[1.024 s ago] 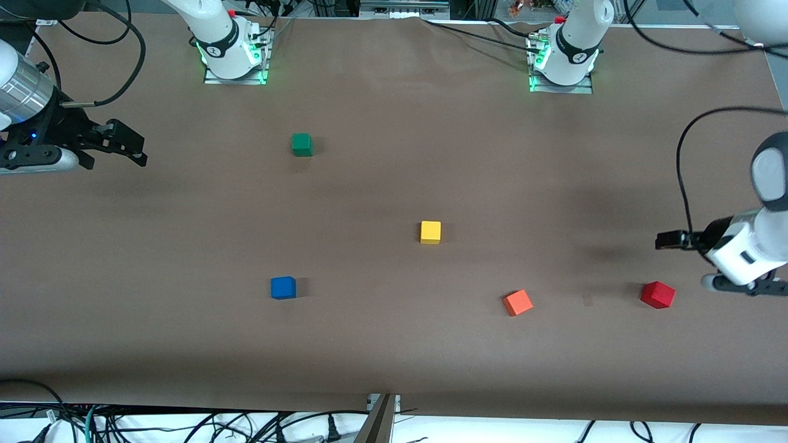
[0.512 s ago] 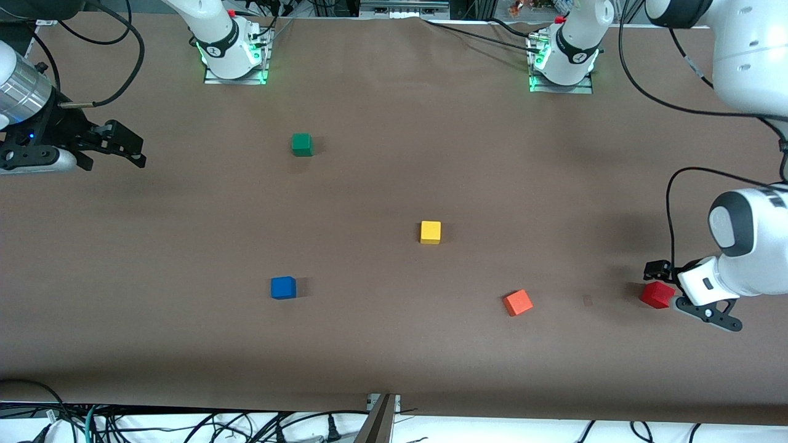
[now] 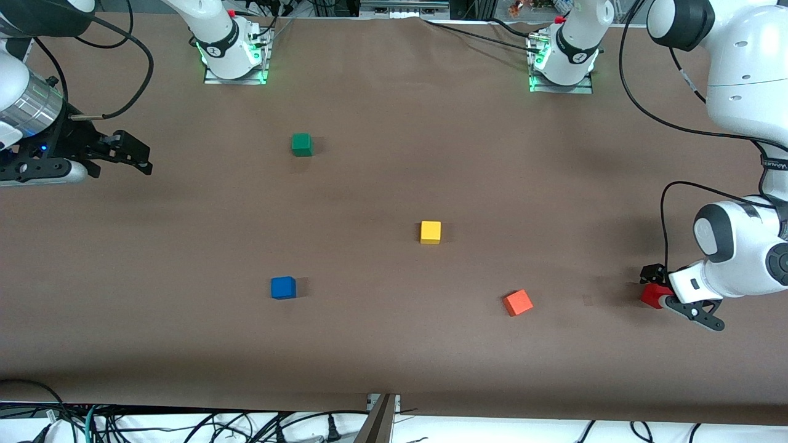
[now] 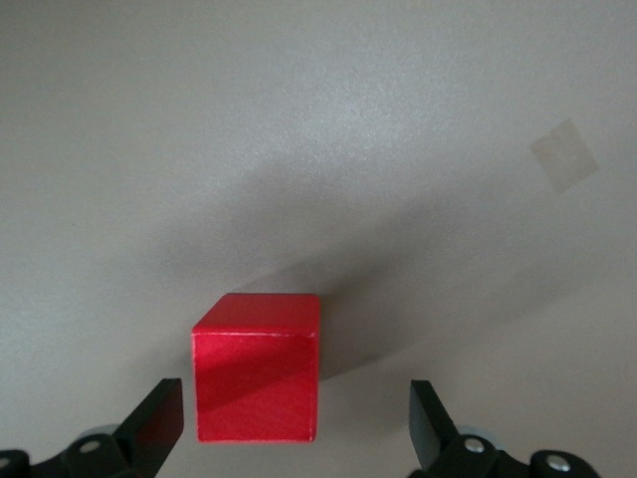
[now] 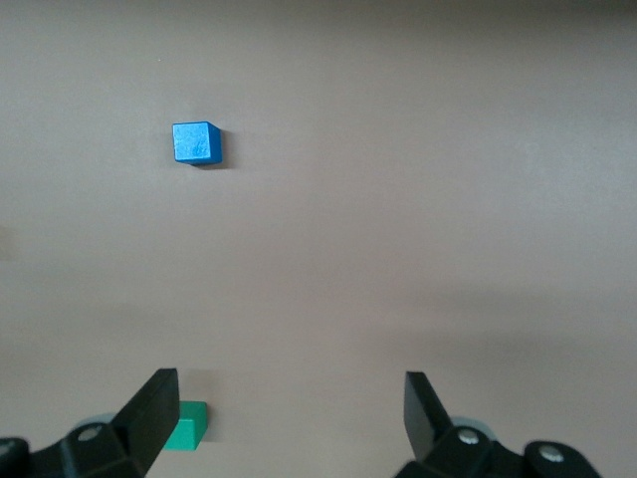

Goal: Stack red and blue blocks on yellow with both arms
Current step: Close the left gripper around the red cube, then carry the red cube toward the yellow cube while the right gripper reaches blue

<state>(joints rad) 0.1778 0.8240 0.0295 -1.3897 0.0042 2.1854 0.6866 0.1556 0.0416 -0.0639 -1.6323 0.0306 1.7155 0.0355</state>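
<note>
Near the left arm's end of the table (image 3: 394, 184), toward the front edge, my left gripper (image 3: 657, 289) sits low around the red block (image 3: 650, 295). My fingers (image 4: 159, 423) are spread apart, one on each side of the block, with a clear gap showing at the side of one finger and the other nearly at the block's face; neither is pressing on it. The block rests flat on the brown surface.

Over the right arm's end of the table, my right gripper (image 3: 132, 154) hangs in the air with its fingers (image 5: 149, 413) released and nothing between them.

The blue block (image 3: 283, 287) lies toward the front edge, the yellow block (image 3: 430, 232) near the table's middle, and the orange block (image 3: 518, 302) between the yellow and red ones. The green block (image 3: 301, 144) lies nearer the bases' edge.
</note>
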